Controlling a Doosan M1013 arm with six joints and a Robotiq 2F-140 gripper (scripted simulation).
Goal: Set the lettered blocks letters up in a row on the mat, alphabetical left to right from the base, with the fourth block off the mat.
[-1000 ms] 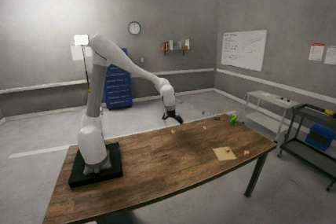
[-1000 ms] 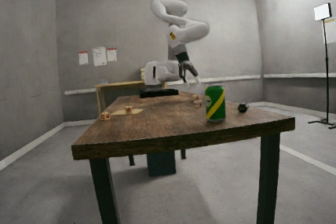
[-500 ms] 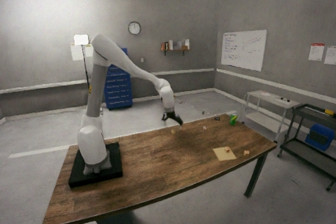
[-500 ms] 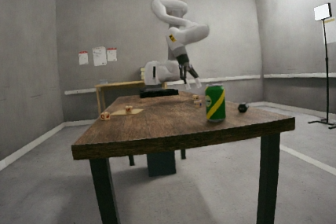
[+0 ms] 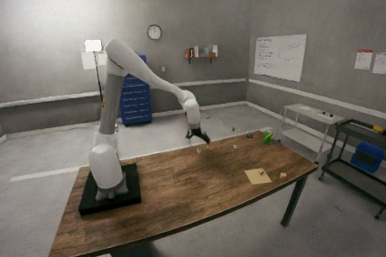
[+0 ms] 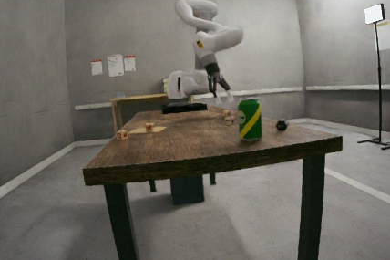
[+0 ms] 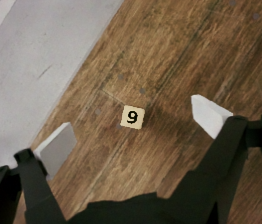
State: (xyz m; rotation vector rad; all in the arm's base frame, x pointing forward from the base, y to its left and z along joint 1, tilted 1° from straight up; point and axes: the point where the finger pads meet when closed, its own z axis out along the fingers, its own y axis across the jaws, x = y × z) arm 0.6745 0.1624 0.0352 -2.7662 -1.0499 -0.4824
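Wooden and light, the small stiff block (image 7: pixel 132 117) marked "9" sits below my wide-open, empty gripper (image 7: pixel 133 130); its flat opposite sides look best to pinch.

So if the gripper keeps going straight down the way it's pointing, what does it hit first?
Probably the block marked 9, which lies between the open fingers; otherwise the table.

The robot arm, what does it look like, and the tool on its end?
The arm has smooth white rounded shells and one grey upright link, on a black square base. A small yellow marking shows near the wrist. The tool is black, with two pale grey flat fingertips. No loose cables show.
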